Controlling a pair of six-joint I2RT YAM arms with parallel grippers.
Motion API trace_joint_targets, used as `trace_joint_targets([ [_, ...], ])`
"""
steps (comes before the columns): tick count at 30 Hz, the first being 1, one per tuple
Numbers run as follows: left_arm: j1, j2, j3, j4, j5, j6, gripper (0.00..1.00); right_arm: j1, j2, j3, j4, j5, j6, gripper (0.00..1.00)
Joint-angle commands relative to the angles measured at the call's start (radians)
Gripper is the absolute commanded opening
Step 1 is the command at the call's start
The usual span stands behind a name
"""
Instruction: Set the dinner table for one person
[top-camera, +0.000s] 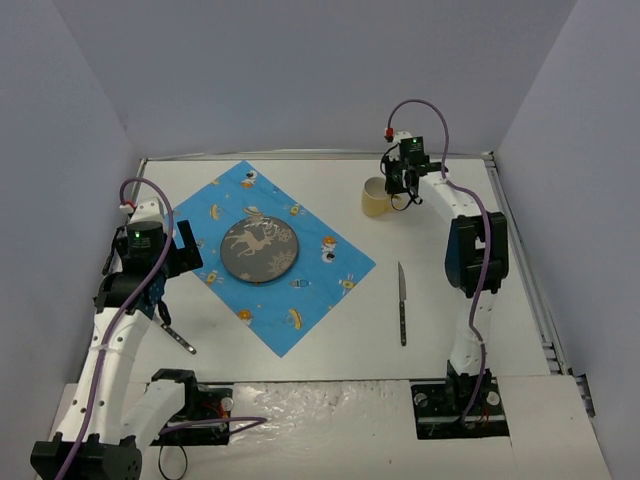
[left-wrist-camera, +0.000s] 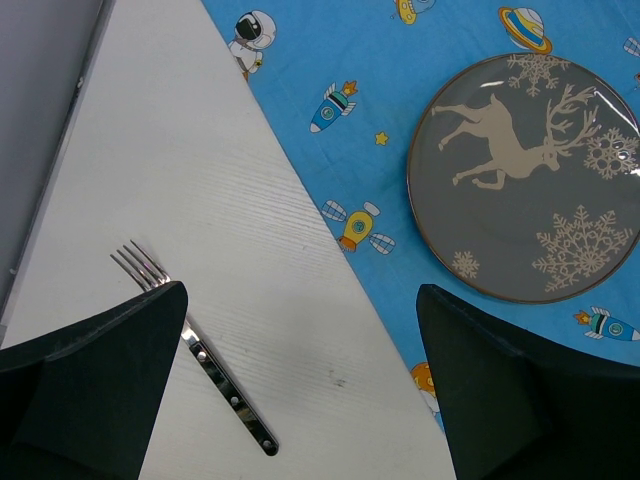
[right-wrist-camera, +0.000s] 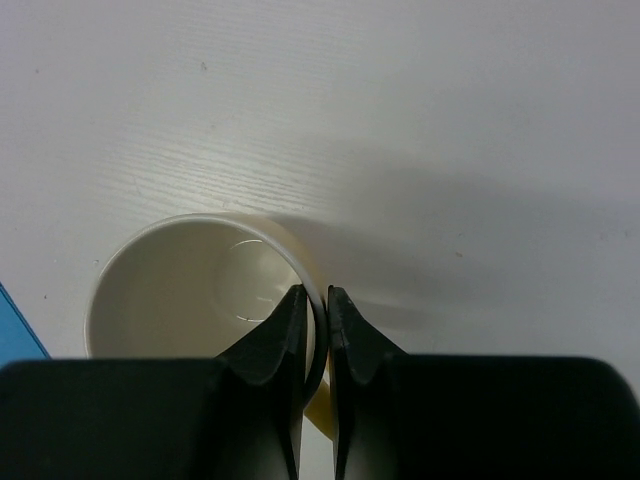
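A cream mug (top-camera: 376, 198) stands at the back right of the white dinner table (top-camera: 440, 300). My right gripper (top-camera: 398, 190) is shut on its rim (right-wrist-camera: 318, 290), with one finger inside the mug (right-wrist-camera: 170, 290) and the other outside by the handle. A grey plate (top-camera: 259, 249) with a deer print lies on the blue cartoon cloth (top-camera: 300, 300). At the left, a fork (top-camera: 178, 338) lies on the bare table. My left gripper (top-camera: 172, 275) hovers above it, open and holding nothing. In the left wrist view the fork (left-wrist-camera: 215, 375) runs partly under the left finger (left-wrist-camera: 110, 370), and the plate (left-wrist-camera: 525, 180) is at upper right.
A knife (top-camera: 402, 303) lies on the table right of the cloth, pointing away from the arms. Grey walls enclose the table on three sides. A metal edge strip (top-camera: 520, 250) runs along the right side.
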Motion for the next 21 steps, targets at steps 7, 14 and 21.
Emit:
trace_joint_targets([
  [7, -0.005, -0.023, 0.014, 0.041, 0.019, 0.003, 0.97, 0.110, -0.389, -0.253, 0.021, 0.246, 0.352, 0.00],
  [14, -0.005, -0.036, 0.014, 0.041, 0.015, 0.000, 0.97, 0.287, -0.522, -0.389, -0.050, 0.391, 0.590, 0.00],
  [21, -0.006, -0.046, 0.012, 0.039, 0.014, -0.002, 0.97, 0.437, -0.531, -0.434, -0.140, 0.512, 0.822, 0.00],
])
